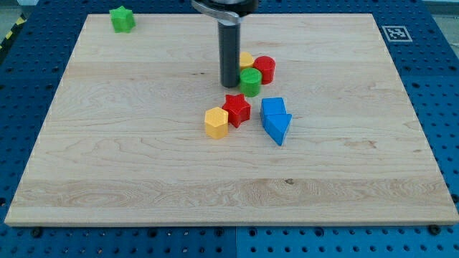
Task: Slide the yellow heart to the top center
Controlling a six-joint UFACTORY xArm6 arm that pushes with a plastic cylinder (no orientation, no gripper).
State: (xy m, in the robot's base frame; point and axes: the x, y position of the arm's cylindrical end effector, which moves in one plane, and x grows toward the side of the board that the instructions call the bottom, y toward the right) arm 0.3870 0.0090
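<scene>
My tip [229, 85] rests on the board just above its middle. A yellow block [246, 59] lies right behind the rod, on its right; it is partly hidden, so I cannot make out its shape. A green cylinder [250, 81] sits close to the tip's right, nearly touching the rod. A red cylinder [265, 68] touches the yellow block and the green cylinder. Below the tip lie a red star [237, 109] and a yellow hexagon-like block [216, 122], side by side.
A blue cube [272, 107] and a blue wedge-shaped block [277, 127] lie together right of the red star. A green star [122, 18] sits near the board's top left corner. The wooden board [107, 158] lies on a blue perforated table.
</scene>
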